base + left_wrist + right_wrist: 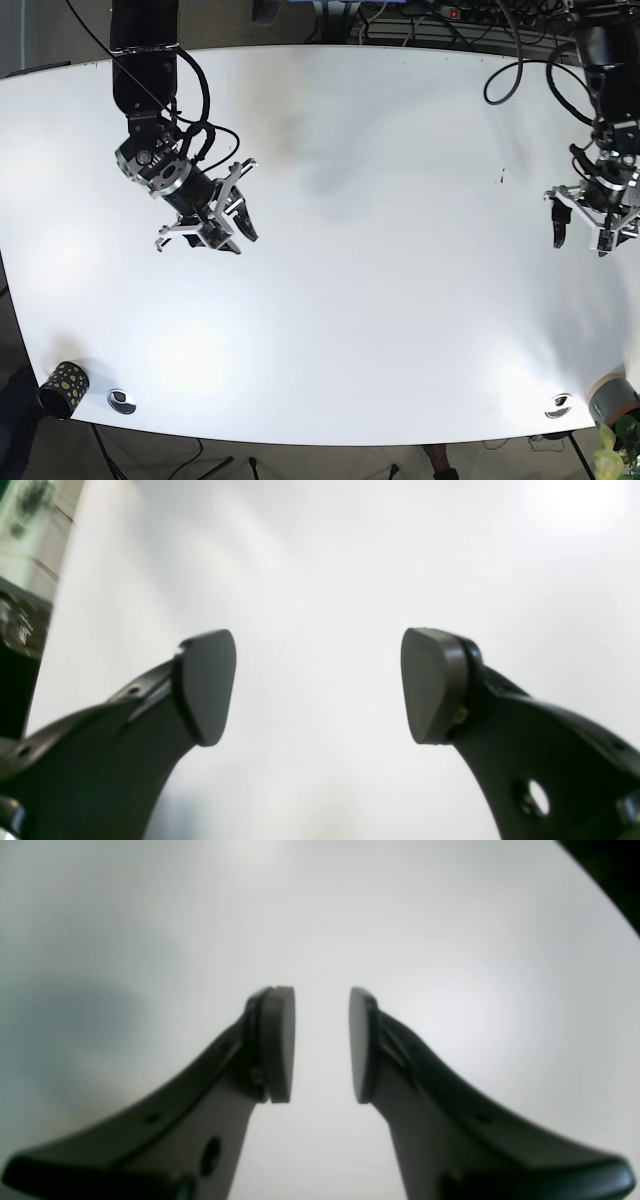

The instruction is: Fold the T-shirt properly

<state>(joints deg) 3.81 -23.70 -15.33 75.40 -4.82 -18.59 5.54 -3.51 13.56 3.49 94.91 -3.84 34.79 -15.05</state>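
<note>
Two robot arms hover over a bare white worktop, the left hand spread wide, the right hand narrowly parted, both empty. No T-shirt appears in any view, so neither arm can be judged nearer.

Black arms, looped black cables, tool fingers with grey rounded pads

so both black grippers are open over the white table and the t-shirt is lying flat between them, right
Not quite. The left gripper is open and the right gripper only narrowly parted over the white table, but the base view shows no T-shirt anywhere on it.
</note>
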